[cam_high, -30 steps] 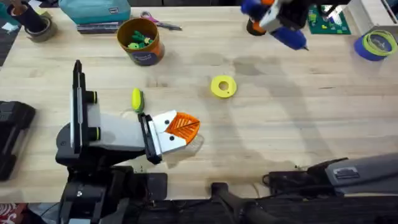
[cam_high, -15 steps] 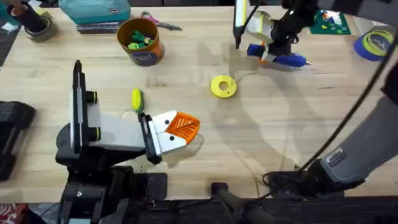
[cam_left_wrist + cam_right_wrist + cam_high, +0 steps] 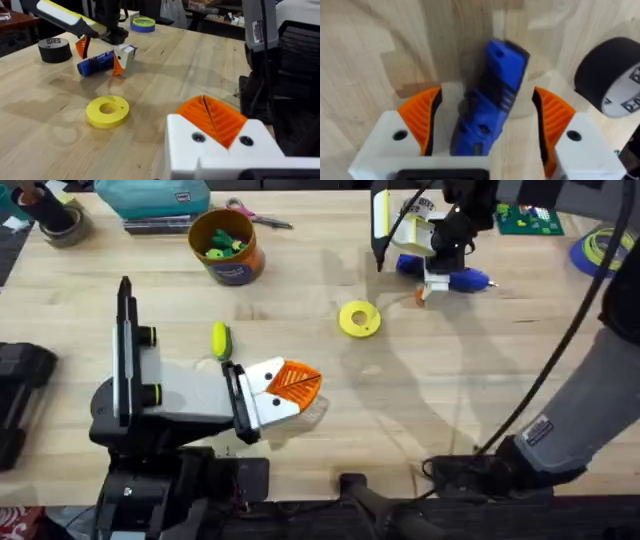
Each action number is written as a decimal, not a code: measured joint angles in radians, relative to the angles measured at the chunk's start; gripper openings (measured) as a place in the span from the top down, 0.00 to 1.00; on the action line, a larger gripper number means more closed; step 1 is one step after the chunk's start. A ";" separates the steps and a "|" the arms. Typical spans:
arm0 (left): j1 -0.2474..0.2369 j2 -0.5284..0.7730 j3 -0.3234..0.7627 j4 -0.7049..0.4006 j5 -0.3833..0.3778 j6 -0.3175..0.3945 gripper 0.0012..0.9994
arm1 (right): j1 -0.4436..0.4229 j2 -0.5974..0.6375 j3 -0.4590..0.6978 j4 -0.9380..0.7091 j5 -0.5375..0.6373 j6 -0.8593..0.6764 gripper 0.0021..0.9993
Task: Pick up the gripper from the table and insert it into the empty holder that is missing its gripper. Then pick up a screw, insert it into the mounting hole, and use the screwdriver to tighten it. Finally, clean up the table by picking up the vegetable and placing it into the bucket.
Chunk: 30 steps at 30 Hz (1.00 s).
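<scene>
While the right tool (image 3: pixel 485 130) is hanging over the far side of the worktop (image 3: pixel 480 360), its orange-padded fingers (image 3: pixel 422 120) are standing wide apart on either side of the screwdriver (image 3: pixel 490 95), with a gap visible between each pad and the blue body. The screwdriver is lying on its side on the wood, next to a black tape roll (image 3: pixel 610 75) whose white inner label carries lettering too blurred to read. In the left wrist view the same black tape roll (image 3: pixel 54 50) is showing a printed label that is likewise too small to make out.

The left tool (image 3: pixel 290 385) is resting low near the front of the worktop, its two orange pads (image 3: pixel 212 117) pressed together with nothing between them. The vegetable (image 3: pixel 219 338) is lying just beside the left arm, well apart from the bucket (image 3: pixel 225 248), which is standing toward the far left and holding green and yellow pieces. A flat yellow disc (image 3: pixel 359 319) is sitting between the two tools, and a blue tape roll (image 3: pixel 603 252) is lying at the far right corner.
</scene>
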 joint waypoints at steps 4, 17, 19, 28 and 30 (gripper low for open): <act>0.000 0.000 0.000 0.000 0.000 0.000 0.99 | 0.004 -0.030 0.000 -0.010 0.006 0.035 0.00; 0.000 0.000 0.000 0.000 -0.001 0.000 0.01 | 0.051 -0.414 0.000 -0.006 -0.002 0.353 0.00; 0.000 0.000 0.000 0.000 -0.001 0.000 0.01 | 0.053 -0.474 0.000 -0.005 -0.020 0.416 0.00; 0.000 0.000 -0.003 0.069 -0.057 -0.116 0.01 | 0.053 -0.717 0.000 0.055 -0.098 0.887 0.00; 0.004 0.000 -0.003 0.099 -0.070 -0.168 0.01 | 0.053 -0.767 0.000 0.008 -0.104 0.990 0.00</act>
